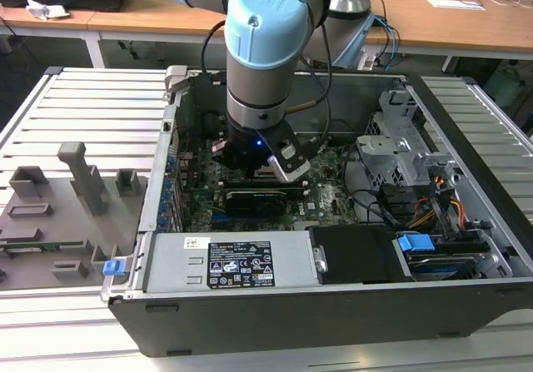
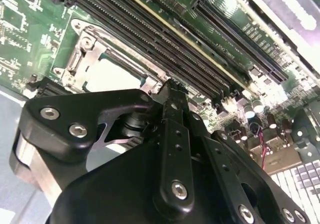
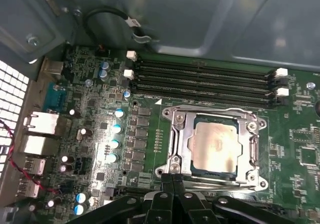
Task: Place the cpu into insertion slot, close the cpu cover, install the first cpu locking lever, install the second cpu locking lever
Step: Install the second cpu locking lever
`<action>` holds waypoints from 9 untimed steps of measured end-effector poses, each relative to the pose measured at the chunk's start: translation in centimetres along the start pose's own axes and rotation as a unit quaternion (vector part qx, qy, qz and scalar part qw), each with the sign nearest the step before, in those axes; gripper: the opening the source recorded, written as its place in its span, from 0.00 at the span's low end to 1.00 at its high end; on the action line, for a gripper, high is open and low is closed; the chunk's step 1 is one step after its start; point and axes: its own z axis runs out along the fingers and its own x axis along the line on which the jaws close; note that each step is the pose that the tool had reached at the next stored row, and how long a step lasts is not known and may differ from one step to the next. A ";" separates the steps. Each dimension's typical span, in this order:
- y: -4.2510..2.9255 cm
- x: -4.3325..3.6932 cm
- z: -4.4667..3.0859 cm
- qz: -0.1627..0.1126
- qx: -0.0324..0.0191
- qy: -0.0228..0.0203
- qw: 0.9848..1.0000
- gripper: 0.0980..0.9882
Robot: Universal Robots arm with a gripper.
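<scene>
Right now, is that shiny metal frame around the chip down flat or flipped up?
Down flat. In the first wrist view the cpu cover lies level around the cpu, whose silvery top shows through its cut-out.

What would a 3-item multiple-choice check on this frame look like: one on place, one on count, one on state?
1. Where is the cpu?
A. On the grey tray outside the case
B. In the insertion slot, under the cpu cover
C. Held in the air by the gripper

2. How many long black memory slots run beside the socket?
A. One
B. Four
C. Eight

3. What state is the cpu cover in?
A. Down flat around the chip
B. Standing upright, open
C. Lying off the board

Key: 1 B, the silvery chip top sits inside the metal frame in the first wrist view. 2 B, four parallel slots there. 3 A, the frame lies flat with the chip showing through its cut-out; the gripper is at its edge.
</scene>
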 end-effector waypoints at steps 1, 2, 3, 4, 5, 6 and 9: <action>-0.06 0.01 0.23 0.000 0.000 0.000 1.000 0.01; -0.08 0.02 0.28 0.000 -0.002 0.000 1.000 0.01; -0.15 0.04 0.30 0.000 -0.007 -0.001 1.000 0.01; -0.24 0.05 0.33 0.000 -0.011 -0.001 1.000 0.01; -0.43 0.09 0.34 -0.001 -0.014 -0.002 1.000 0.01; -0.57 0.13 0.32 -0.001 -0.016 -0.002 1.000 0.01; -0.92 0.29 0.25 -0.001 -0.019 -0.002 1.000 0.01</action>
